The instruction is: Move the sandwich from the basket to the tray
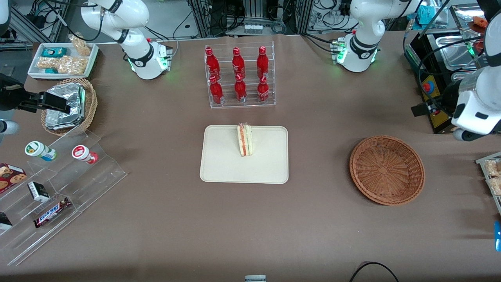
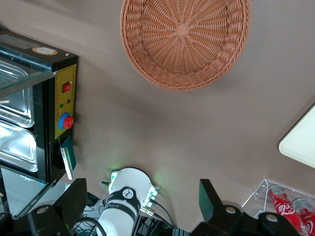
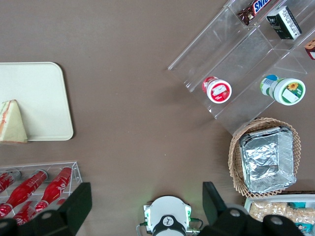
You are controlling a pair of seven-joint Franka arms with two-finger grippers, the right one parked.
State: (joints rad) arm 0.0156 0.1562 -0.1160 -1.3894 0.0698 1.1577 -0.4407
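Sandwich [image 1: 245, 140] stands on the tray [image 1: 219, 168], long axis twelve-to-six, while the gripper [image 2: 142, 206], fingers spread and holding nothing, hangs well apart beside the empty basket [image 1: 386, 169].

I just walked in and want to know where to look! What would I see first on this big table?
Your eye lands on the sandwich, standing on edge on the cream tray in the middle of the table. Toward the working arm's end sits the round brown basket, with nothing in it, and the hand hangs open above the table beside it, holding nothing. Farther from the front camera than the tray, bright red bottles fill a clear rack.
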